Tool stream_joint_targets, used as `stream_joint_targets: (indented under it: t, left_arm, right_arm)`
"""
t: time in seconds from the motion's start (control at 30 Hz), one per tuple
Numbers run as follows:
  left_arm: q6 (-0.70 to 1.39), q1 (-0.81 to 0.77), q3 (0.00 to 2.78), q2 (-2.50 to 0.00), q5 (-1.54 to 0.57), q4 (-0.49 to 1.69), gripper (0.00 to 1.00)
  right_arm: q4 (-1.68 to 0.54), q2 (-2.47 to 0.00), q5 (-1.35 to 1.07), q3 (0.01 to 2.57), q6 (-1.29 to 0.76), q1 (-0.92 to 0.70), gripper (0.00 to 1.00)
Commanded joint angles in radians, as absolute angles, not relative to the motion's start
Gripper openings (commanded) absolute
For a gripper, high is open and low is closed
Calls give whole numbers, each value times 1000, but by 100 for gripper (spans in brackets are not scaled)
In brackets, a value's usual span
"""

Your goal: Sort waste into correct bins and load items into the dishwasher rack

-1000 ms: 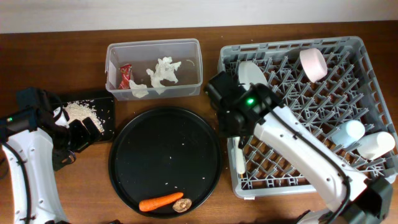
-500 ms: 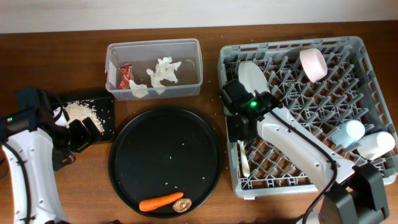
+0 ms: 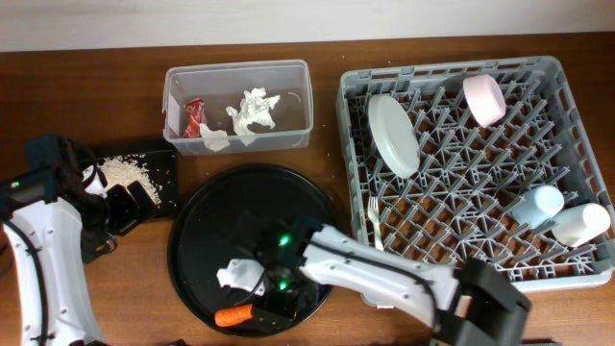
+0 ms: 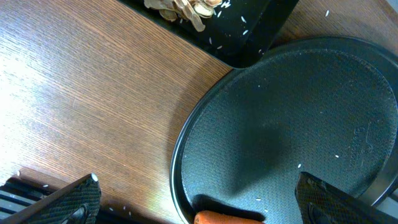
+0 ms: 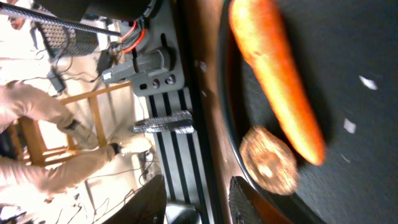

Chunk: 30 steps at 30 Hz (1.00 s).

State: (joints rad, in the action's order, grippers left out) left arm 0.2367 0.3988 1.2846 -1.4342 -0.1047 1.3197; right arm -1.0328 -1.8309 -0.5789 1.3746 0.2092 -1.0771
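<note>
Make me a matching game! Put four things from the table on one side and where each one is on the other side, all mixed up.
Things:
1. carrot
2. red wrapper
3. white plate
4. grainy food scraps

Places:
A. in the clear tub
B. on the flat black tray
C. on the round black tray
D. in the grey dishwasher rack

Pairs: 1-C, 2-A, 3-D, 4-B

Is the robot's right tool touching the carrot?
Apart. In the right wrist view the right tool sits open at the bottom edge. The carrot lies well beyond it, with dark tray showing between, and the brown lump is nearer.
</note>
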Motion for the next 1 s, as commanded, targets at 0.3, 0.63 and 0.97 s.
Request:
stream_joint_targets:
  t: [0.3,0.63,0.97]
  left_arm:
    - [250,402,1280,-1427,-116,1319,99]
    - [250,402,1280,-1427,-116,1320,99]
    - [250,402,1280,-1427,-116,1320,99]
  right_arm:
    - [-922,-2017,-598,1377,219,-1100,38]
    - [-804,-2022,-42,1332,-176,-1095,38]
    - [-1021,-1715,-183,1409,-220,-915,47]
